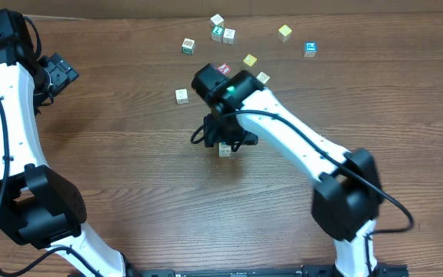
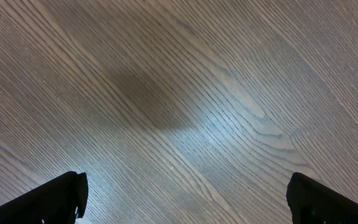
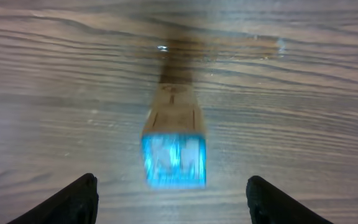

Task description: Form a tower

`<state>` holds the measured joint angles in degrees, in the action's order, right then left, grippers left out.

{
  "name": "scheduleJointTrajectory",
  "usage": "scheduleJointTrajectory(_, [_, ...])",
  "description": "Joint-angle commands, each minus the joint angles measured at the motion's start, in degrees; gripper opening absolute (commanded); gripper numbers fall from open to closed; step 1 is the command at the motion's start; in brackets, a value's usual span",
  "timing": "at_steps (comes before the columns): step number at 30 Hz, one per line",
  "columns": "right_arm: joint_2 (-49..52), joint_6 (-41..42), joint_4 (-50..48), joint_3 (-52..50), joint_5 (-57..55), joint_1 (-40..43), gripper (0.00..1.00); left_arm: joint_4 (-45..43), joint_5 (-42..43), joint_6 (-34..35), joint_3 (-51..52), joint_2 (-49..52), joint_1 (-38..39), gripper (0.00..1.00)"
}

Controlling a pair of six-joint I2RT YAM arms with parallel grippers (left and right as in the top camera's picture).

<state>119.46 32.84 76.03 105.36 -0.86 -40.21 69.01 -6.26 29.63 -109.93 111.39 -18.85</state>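
Note:
The tower [image 3: 173, 140] is a narrow column of pale wooden cubes with a blurred blue face on top, seen from above in the right wrist view. Overhead, only its pale side [image 1: 224, 150] peeks out under the arm at mid-table. My right gripper [image 3: 173, 205] hangs over it, open. Its dark fingers [image 3: 73, 199] stand wide to either side and do not touch the cubes. My left gripper [image 1: 56, 73] is far off at the table's upper left, open over bare wood [image 2: 185, 202], with nothing between its fingertips [image 2: 61, 196].
Several loose cubes lie behind the tower: a pale one [image 1: 181, 95], a red one [image 1: 223, 68], yellow ones [image 1: 250, 60] [image 1: 284, 31], a blue one [image 1: 310, 49], a green one [image 1: 188, 46] and a small cluster [image 1: 221, 31]. The table's far edge [image 1: 321, 9] runs just behind them.

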Motion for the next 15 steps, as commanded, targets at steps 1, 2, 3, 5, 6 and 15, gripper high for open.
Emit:
scheduleJointTrajectory(1, [1.5,0.5,-0.5,0.3,-0.3,0.0,0.70,-0.1,-0.3,-0.3,0.0,-0.1,0.3,1.00])
scheduleJointTrajectory(2, [1.5,0.6,-0.7,0.3,-0.3,0.0,0.69,-0.1,-0.3,-0.3,0.0,-0.1,0.3,1.00])
scheduleJointTrajectory(3, [1.6,0.7,-0.8,0.3,-0.3,0.0,0.66,-0.1,-0.3,-0.3,0.0,-0.1,0.3,1.00])
scheduleJointTrajectory(5, [1.6,0.6,-1.2,0.3,-0.4,0.0,0.63,-0.1,-0.3,-0.3,0.0,-0.1,0.3,1.00])
scheduleJointTrajectory(6, [1.6,0.6,-1.5,0.3,-0.4,0.0,0.60,-0.1,-0.3,-0.3,0.0,-0.1,0.3,0.99])
scheduleJointTrajectory(15, [1.6,2.0,-3.6,-2.2,-0.4,0.0,0.48,-0.1,-0.3,-0.3,0.0,-0.1,0.3,0.99])
